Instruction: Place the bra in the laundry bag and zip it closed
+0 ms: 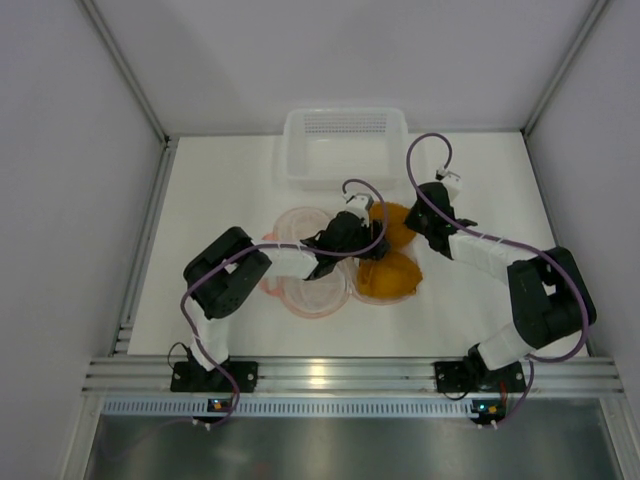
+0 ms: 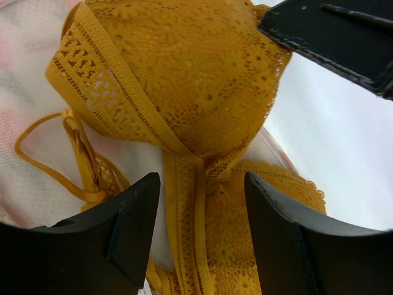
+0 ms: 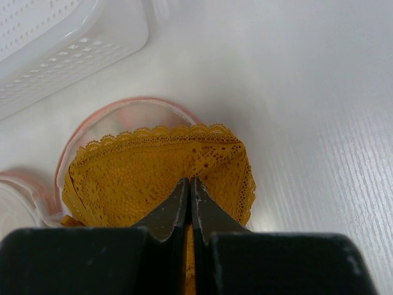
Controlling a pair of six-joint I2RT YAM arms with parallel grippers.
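Currently on the table [image 1: 230, 190]:

- Laundry bag [image 1: 318, 292]: lies open and flat, pale pink with coral trim.
- Bra [image 1: 392, 272]: mustard lace, lying against the bag's right side. Its far cup rests over a coral-rimmed mesh panel.
- Left gripper [image 2: 201, 184]: jaws apart, straddling the bra's centre band, with no finger touching it.
- Right gripper [image 3: 189, 183]: jaws closed together, tips on the far cup. Whether any lace is pinched cannot be told.
- White slotted basket [image 1: 345, 140]: at the table's far edge, behind both.
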